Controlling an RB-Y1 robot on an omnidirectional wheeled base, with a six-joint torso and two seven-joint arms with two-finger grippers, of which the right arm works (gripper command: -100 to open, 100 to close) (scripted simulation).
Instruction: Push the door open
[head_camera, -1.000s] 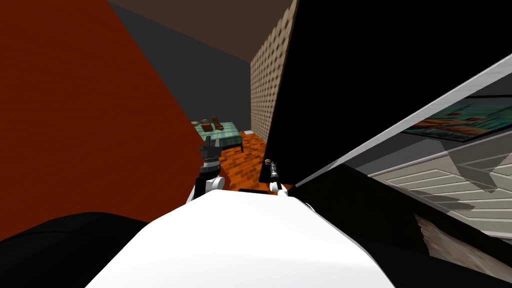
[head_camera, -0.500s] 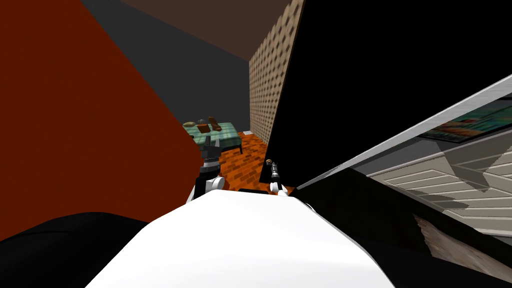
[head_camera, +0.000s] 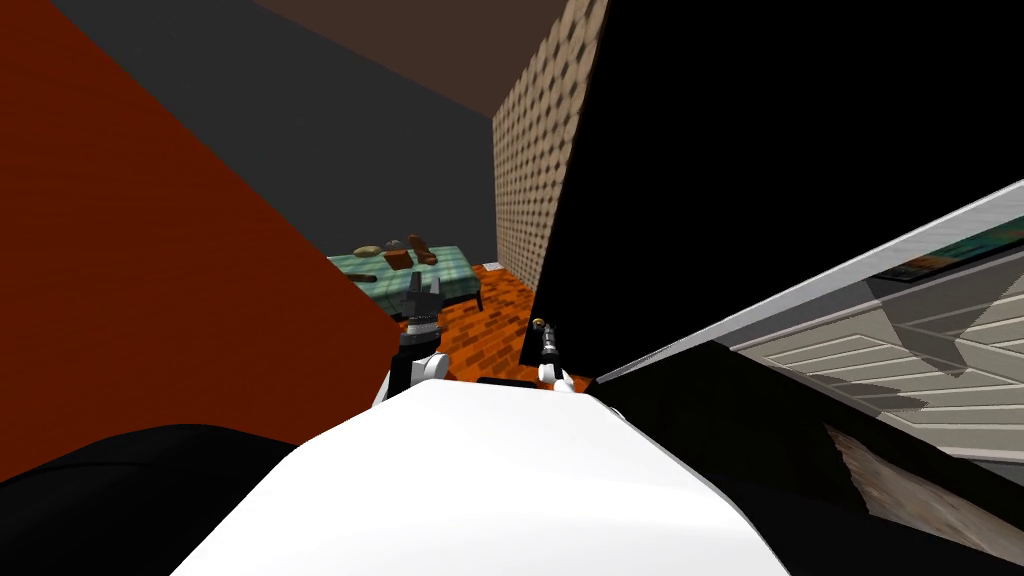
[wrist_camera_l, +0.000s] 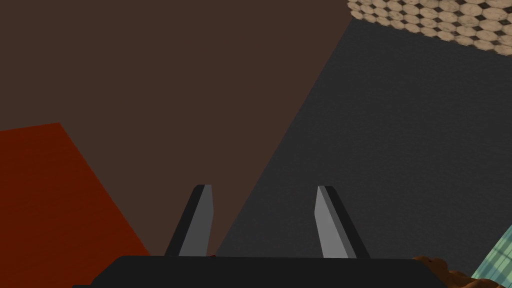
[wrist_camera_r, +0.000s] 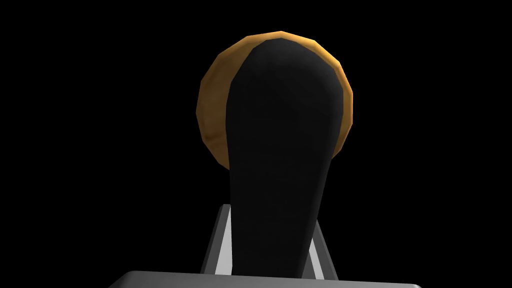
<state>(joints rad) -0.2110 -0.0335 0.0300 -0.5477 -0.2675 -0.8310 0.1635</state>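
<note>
The door (head_camera: 760, 150) is a tall black panel at my right front, its edge slanting up from the brick floor. My right gripper (head_camera: 545, 338) reaches to that edge, where a small brass spot marks the door handle (head_camera: 538, 323). In the right wrist view a black lever, the door handle (wrist_camera_r: 280, 130), rises over a round brass plate (wrist_camera_r: 212, 110), and my right gripper (wrist_camera_r: 271, 216) is shut on its sides. My left gripper (head_camera: 422, 285) is raised just left of it, beside the red wall (head_camera: 150, 300). The left gripper (wrist_camera_l: 262, 189) stands open and holds nothing.
Beyond the doorway an orange brick floor (head_camera: 495, 320) leads to a low green checked bed (head_camera: 440, 272) with a few brown items on it. A pale hexagon-patterned wall (head_camera: 530, 140) runs along the right. A white strip (head_camera: 820, 290) and slatted panels (head_camera: 900, 350) lie at right.
My view has swung: the red wall's edge slid left, so more grey wall and more of the green bed show. Both grippers keep their places, the right still on the handle.
</note>
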